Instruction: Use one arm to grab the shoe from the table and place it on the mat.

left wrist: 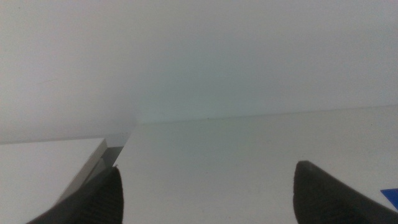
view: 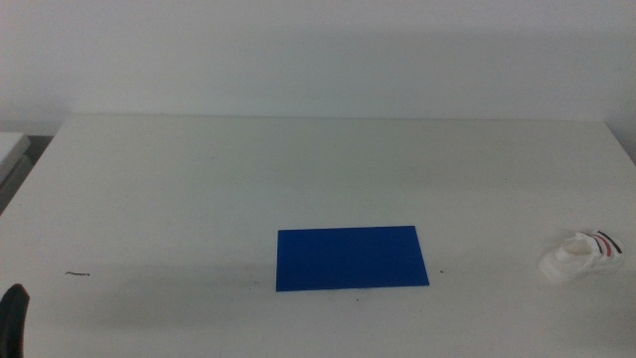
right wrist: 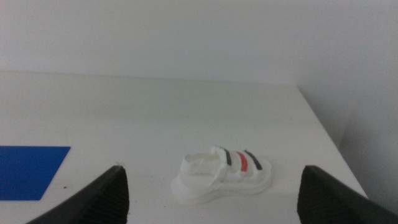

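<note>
Shoe (view: 582,257) upright on table (view: 199,199), well right of mat (view: 351,258) & apart from it, close to table's right edge; red + dark stripes across straps, heel end toward mat. Mat flat, dark blue, bare. Right gripper (right wrist: 214,193) spread wide, nothing held, well above table on near side of shoe, shoe (right wrist: 221,174) seen between its jaws, mat corner (right wrist: 28,171) off to one side. Left gripper (left wrist: 205,196) also spread wide & empty, waiting well left of mat; only dark tip (view: 14,316) in middle view. Small dark mark (view: 78,273) on table left of mat
</note>
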Motion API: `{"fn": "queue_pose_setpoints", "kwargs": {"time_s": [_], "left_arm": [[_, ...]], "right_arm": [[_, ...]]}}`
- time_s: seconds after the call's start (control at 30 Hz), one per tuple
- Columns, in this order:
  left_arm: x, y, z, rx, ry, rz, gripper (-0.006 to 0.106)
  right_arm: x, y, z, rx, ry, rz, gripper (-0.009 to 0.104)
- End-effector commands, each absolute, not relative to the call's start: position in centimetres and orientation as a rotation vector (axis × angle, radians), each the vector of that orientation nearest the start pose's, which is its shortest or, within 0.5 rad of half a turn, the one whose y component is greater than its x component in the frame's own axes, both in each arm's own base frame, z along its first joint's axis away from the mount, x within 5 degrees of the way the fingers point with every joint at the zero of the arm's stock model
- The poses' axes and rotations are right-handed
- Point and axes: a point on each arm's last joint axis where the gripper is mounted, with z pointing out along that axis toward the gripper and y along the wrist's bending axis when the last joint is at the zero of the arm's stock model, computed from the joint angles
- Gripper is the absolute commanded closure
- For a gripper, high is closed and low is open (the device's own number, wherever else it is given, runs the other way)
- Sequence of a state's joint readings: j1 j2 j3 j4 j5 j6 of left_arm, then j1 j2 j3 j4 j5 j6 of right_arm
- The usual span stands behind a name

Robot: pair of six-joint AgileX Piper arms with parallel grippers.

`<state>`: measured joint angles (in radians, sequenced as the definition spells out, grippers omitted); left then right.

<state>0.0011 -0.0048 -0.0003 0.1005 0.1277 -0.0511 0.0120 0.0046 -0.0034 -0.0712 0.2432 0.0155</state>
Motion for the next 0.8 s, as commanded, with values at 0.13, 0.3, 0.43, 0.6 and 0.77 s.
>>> {"fn": "queue_pose_setpoints", "kwargs": {"time_s": [0.13,0.3,0.43,0.6,0.77], "left_arm": [[5.6,0.1,20.3,0.025,1.599,0.041,0.007],[5.6,0.1,20.3,0.025,1.599,0.041,0.007],[5.6,0.1,20.3,0.025,1.599,0.041,0.007],[5.6,0.1,20.3,0.025,1.599,0.041,0.007],[5.6,0.1,20.3,0.024,1.599,0.043,0.007]], "right_arm": [[5.6,0.0,24.0,-0.03,1.766,-0.023,0.002],[8.1,0.3,28.6,0.01,1.943,0.052,0.002],[11.5,0.9,31.4,0.135,2.149,0.203,0.002],[16.5,1.0,33.3,0.563,2.322,0.344,0.002],[21.2,1.5,32.6,0.711,2.42,0.361,0.002]]}}
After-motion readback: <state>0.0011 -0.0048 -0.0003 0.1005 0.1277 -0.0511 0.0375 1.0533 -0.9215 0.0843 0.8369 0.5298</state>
